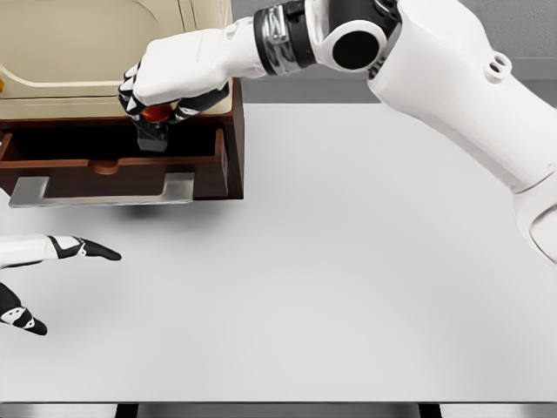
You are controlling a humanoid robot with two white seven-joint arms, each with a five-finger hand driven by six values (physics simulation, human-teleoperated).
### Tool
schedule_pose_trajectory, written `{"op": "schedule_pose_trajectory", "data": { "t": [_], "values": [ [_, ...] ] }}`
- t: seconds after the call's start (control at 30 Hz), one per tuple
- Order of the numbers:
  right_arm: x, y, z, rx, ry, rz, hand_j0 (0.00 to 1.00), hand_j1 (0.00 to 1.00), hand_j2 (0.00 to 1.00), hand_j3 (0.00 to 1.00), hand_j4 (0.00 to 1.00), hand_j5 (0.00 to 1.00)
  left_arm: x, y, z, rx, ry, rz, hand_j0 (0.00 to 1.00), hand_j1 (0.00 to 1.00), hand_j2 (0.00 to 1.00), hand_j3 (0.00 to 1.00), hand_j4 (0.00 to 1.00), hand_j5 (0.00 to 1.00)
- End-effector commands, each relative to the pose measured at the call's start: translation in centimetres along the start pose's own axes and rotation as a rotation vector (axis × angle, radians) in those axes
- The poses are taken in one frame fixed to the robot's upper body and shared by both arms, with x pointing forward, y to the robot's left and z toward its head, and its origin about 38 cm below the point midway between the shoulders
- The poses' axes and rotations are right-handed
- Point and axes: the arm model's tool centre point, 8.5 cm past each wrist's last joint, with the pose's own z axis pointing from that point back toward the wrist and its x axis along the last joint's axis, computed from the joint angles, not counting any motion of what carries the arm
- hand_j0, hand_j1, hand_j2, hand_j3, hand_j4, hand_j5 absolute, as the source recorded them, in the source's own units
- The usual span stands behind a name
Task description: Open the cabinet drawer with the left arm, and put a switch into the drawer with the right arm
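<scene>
A pale grey bench [348, 279] fills most of the head view, its front edge running along the bottom of the frame at 6 o'clock. Nearest, at about 8 o'clock, the left hand [39, 279] shows only in part at the frame's left edge: two black-tipped fingers [87, 251] point out over the bench, spread apart and holding nothing. Farther back, at 10 o'clock, the cabinet [113, 43] stands on the bench with its cream front above and its dark brown drawer [113, 174] pulled out, a flat grey handle [104, 192] across the drawer's front. The right arm [452, 87] comes in from 3 o'clock and reaches across to 11 o'clock, where the right hand [178, 78] hangs over the open drawer. Its fingers are curled down around the switch [155, 122], a dark block with a red-orange button on top, held just above the drawer's inside near its right end.
</scene>
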Motion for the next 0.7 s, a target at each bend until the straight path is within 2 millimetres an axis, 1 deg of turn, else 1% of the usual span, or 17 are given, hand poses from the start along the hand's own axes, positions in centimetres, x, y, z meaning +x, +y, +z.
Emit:
{"op": "schedule_pose_trajectory", "data": {
  "t": [0.0, 0.1, 0.2, 0.37, 0.4, 0.57, 0.67],
  "values": [
    [-0.8, 0.3, 0.0, -0.001, 0.020, -0.026, 0.33, 0.33, 0.33, 0.33, 0.33, 0.33, 0.0, 0.1, 0.1, 0.005, 0.000, 0.005, 1.00, 1.00, 1.00, 1.00, 1.00, 1.00],
    [-1.1, 0.3, 0.1, 0.000, 0.029, -0.033, 0.33, 0.33, 0.33, 0.33, 0.33, 0.33, 0.0, 0.1, 0.1, 0.005, 0.000, 0.005, 1.00, 1.00, 1.00, 1.00, 1.00, 1.00],
    [-0.7, 0.5, -1.3, 0.011, 0.010, -0.037, 0.33, 0.33, 0.33, 0.33, 0.33, 0.33, 0.1, 0.1, 0.1, 0.006, -0.001, 0.003, 1.00, 1.00, 1.00, 1.00, 1.00, 1.00],
    [-0.6, 0.6, -2.1, 0.020, 0.002, -0.043, 0.33, 0.33, 0.33, 0.33, 0.33, 0.33, 0.0, 0.1, 0.1, 0.005, 0.001, 0.004, 1.00, 1.00, 1.00, 1.00, 1.00, 1.00],
    [-0.9, 0.9, -2.1, 0.024, 0.013, -0.052, 0.33, 0.33, 0.33, 0.33, 0.33, 0.33, 0.0, 0.1, 0.1, 0.005, 0.001, 0.004, 1.00, 1.00, 1.00, 1.00, 1.00, 1.00],
    [-1.2, 1.2, -2.6, 0.032, 0.020, -0.064, 0.33, 0.33, 0.33, 0.33, 0.33, 0.33, 0.0, 0.1, 0.1, 0.004, 0.001, 0.006, 1.00, 1.00, 1.00, 1.00, 1.00, 1.00],
    [-1.3, 1.2, -2.6, 0.031, 0.022, -0.066, 0.33, 0.33, 0.33, 0.33, 0.33, 0.33, 0.0, 0.1, 0.1, 0.005, 0.000, 0.005, 1.00, 1.00, 1.00, 1.00, 1.00, 1.00]
  ]
}}
